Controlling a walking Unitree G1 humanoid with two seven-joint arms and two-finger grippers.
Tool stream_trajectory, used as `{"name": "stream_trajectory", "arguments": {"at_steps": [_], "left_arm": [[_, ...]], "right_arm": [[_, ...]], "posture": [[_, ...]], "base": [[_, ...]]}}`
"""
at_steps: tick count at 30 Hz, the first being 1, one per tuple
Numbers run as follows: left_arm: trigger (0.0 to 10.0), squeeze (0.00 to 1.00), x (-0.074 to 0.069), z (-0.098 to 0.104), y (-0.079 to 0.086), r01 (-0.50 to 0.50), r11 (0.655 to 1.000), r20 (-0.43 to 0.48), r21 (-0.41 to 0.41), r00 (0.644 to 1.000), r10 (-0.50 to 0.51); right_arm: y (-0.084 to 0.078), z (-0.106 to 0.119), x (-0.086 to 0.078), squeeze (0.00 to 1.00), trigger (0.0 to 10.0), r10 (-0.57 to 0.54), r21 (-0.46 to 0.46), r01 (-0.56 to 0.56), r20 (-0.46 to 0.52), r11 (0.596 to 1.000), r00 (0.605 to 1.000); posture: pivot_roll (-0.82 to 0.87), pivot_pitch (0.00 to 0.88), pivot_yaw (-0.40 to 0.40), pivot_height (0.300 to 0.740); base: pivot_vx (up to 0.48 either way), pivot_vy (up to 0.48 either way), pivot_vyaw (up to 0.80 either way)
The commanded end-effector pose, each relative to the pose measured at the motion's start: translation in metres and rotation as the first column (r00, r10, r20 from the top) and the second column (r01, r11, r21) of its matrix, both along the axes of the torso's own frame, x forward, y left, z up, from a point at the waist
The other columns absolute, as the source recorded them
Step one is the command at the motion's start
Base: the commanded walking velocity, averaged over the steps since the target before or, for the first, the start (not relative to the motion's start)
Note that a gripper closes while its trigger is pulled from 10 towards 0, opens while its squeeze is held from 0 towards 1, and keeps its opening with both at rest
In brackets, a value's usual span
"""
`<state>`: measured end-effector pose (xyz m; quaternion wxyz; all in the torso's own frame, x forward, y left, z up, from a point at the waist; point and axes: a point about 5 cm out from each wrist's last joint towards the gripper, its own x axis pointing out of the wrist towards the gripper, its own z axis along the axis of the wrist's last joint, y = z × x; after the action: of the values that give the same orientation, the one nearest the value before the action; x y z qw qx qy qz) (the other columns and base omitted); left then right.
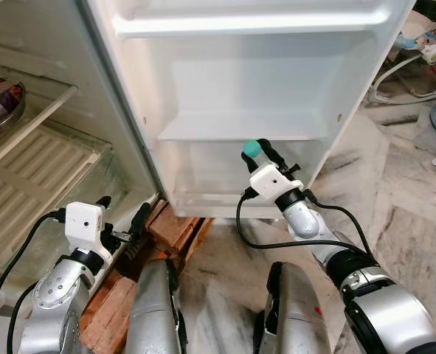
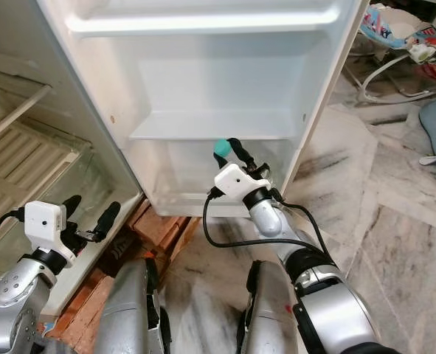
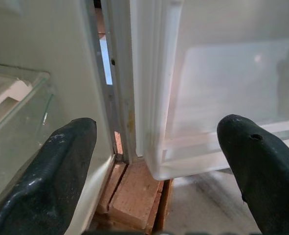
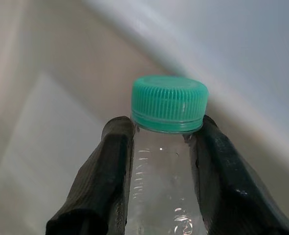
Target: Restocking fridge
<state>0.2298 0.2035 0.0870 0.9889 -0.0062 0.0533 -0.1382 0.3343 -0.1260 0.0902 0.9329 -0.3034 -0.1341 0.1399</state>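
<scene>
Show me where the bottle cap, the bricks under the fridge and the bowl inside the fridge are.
bottle cap (image 4: 169, 103): right wrist view, ribbed green side.
bricks (image 1: 175, 223): left eye view, top face by the door's foot.
bowl (image 1: 2, 109): left eye view, metal rim at the picture's edge.
</scene>
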Motion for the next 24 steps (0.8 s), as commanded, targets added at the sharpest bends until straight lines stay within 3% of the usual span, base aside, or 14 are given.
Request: {"name": "stream_trajectory", "arguments": {"at_steps": [1, 11, 15, 18, 24], "left_arm": [[10.0, 0.0, -0.004, 0.002, 0.005, -0.008, 1.0, -0.009, 0.02, 1.0, 0.008], [10.0, 0.0, -0.005, 0.003, 0.005, -0.007, 0.999, -0.011, 0.031, 1.0, 0.007], [10.0, 0.0, -0.004, 0.004, 0.006, -0.009, 0.999, -0.011, 0.036, 1.0, 0.01], [10.0, 0.0, -0.006, 0.005, 0.009, -0.012, 0.999, -0.01, 0.049, 1.0, 0.013], [10.0, 0.0, -0.014, 0.008, 0.013, -0.013, 0.997, -0.015, 0.073, 1.0, 0.014]], "right_arm": [[-0.012, -0.007, -0.001, 0.0, 10.0, -0.081, 0.016, 0.081, -0.025, 0.997, 0.996], [-0.033, -0.015, -0.005, 0.0, 10.0, -0.181, 0.058, 0.186, -0.073, 0.981, 0.981], [-0.038, -0.014, -0.006, 0.0, 10.0, -0.212, 0.066, 0.215, -0.041, 0.974, 0.976], [-0.023, 0.002, -0.001, 0.0, 10.0, -0.119, -0.003, 0.12, 0.079, 0.993, 0.99], [0.003, 0.029, 0.01, 0.0, 10.0, -0.024, -0.03, 0.031, 0.218, 0.999, 0.976]], "posture": [[0.23, 0.191, 0.042, 0.581], [0.23, 0.191, 0.048, 0.581], [0.24, 0.19, 0.053, 0.581], [0.25, 0.201, 0.065, 0.581], [0.28, 0.222, 0.08, 0.581]], "base": [[0.0, 0.0, 0.0], [0.0, 0.0, 0.0], [0.0, 0.0, 0.0], [0.0, 0.0, 0.0], [0.0, 0.0, 0.0]]}}
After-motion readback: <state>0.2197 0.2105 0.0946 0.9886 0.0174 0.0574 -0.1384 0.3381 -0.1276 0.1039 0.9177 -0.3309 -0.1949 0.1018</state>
